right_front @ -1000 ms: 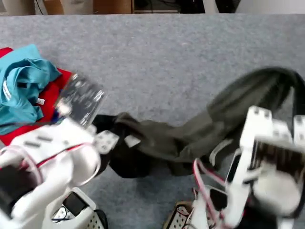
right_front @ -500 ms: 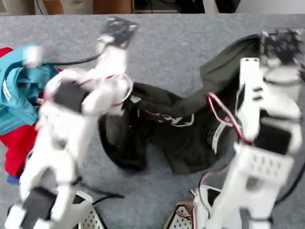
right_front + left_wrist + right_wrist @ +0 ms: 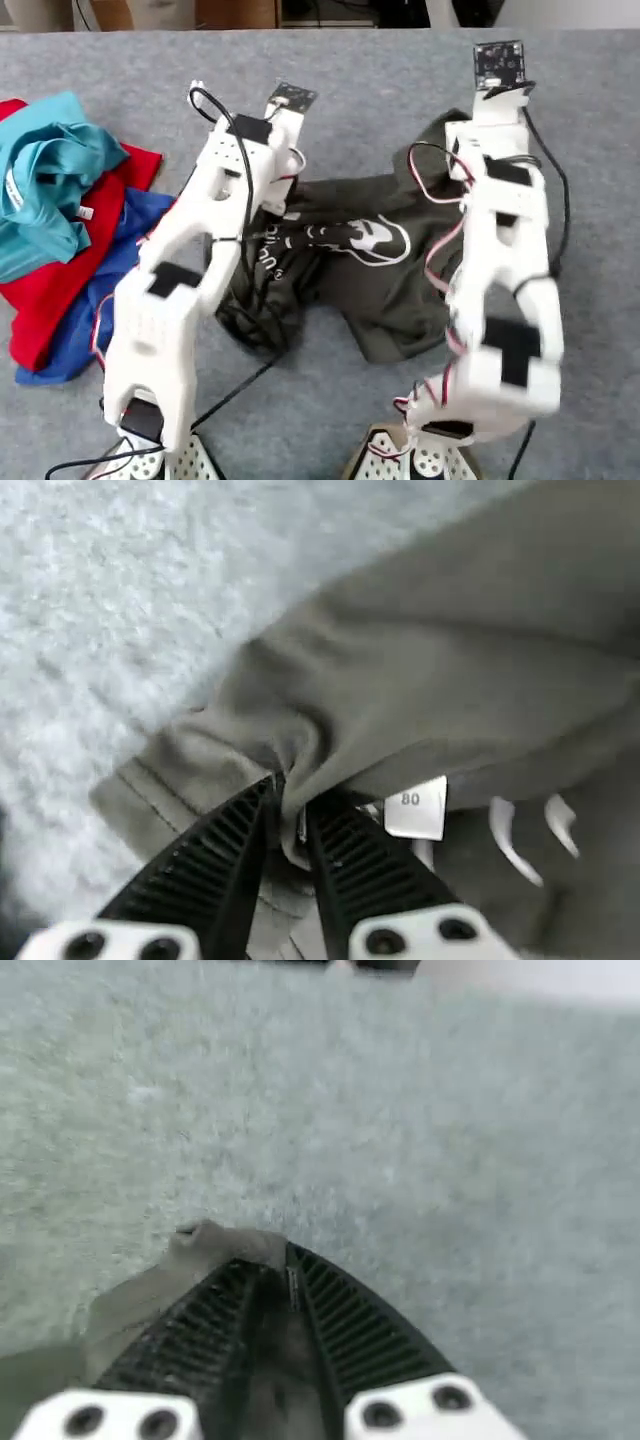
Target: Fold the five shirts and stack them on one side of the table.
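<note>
A dark olive shirt point(image 3: 385, 290) with a white print lies crumpled mid-table between my two arms. In the left wrist view, my left gripper point(image 3: 288, 792) is shut on a bunched fold of the shirt point(image 3: 450, 660) beside its white size tag point(image 3: 415, 810). My right gripper point(image 3: 286, 1260) is shut on a corner of the shirt point(image 3: 180, 1270), low over the grey table point(image 3: 450, 1140). In the high view, the left arm point(image 3: 215, 200) stretches over the shirt's left side and the right arm point(image 3: 500, 200) over its right side.
A loose pile lies at the table's left edge: a teal shirt point(image 3: 45, 180) on a red shirt point(image 3: 40, 300) and a blue shirt point(image 3: 95, 290). The grey table point(image 3: 380, 90) is bare beyond the arms. The arm bases stand at the front edge.
Both arms have come down toward the table, carrying the dark shirt with them. The shirt has drawn in narrower from side to side and its white print now faces up.
</note>
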Controlling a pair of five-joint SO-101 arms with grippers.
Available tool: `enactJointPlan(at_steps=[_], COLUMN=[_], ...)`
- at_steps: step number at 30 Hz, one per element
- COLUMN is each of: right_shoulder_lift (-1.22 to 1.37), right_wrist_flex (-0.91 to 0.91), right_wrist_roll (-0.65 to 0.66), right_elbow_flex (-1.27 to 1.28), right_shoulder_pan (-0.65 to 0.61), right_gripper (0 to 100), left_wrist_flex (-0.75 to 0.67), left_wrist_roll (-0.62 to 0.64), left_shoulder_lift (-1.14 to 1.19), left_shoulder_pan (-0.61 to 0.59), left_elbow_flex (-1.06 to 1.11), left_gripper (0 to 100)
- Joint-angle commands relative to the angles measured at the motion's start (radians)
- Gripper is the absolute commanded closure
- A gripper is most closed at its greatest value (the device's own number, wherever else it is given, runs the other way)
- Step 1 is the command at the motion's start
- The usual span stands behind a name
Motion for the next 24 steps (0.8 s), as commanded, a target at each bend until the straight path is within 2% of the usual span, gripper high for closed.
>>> enactJointPlan(at_steps=[1, 3, 6, 9, 11, 15, 18, 24], right_shoulder_lift=[0.176, 0.259, 0.355, 0.424, 0.458, 0.49, 0.493, 0.495], right_wrist_flex=[0.057, 0.117, 0.216, 0.304, 0.341, 0.376, 0.379, 0.379], right_wrist_roll=[-0.049, -0.044, -0.044, -0.044, -0.044, -0.044, -0.044, -0.044], right_elbow_flex=[-0.213, -0.326, -0.475, -0.59, -0.645, -0.697, -0.702, -0.704], right_shoulder_pan=[0.016, 0.016, 0.028, 0.036, 0.039, 0.039, 0.039, 0.039], right_gripper=[99.7, 99.7, 99.7, 99.7, 99.7, 99.7, 99.7, 99.7], left_wrist_flex=[0.112, 0.183, 0.273, 0.302, 0.292, 0.293, 0.338, 0.338], left_wrist_roll=[0.003, 0.003, 0.026, 0.166, 0.249, 0.311, 0.313, 0.308], left_shoulder_lift=[0.124, 0.2, 0.298, 0.375, 0.417, 0.45, 0.429, 0.234], left_shoulder_pan=[-0.048, -0.06, -0.066, -0.083, -0.097, -0.123, -0.133, -0.106], left_elbow_flex=[-0.37, -0.56, -0.809, -0.996, -1.077, -1.105, -1.097, -1.033], left_gripper=[98, 97, 87, 75, 74, 74, 74, 83])
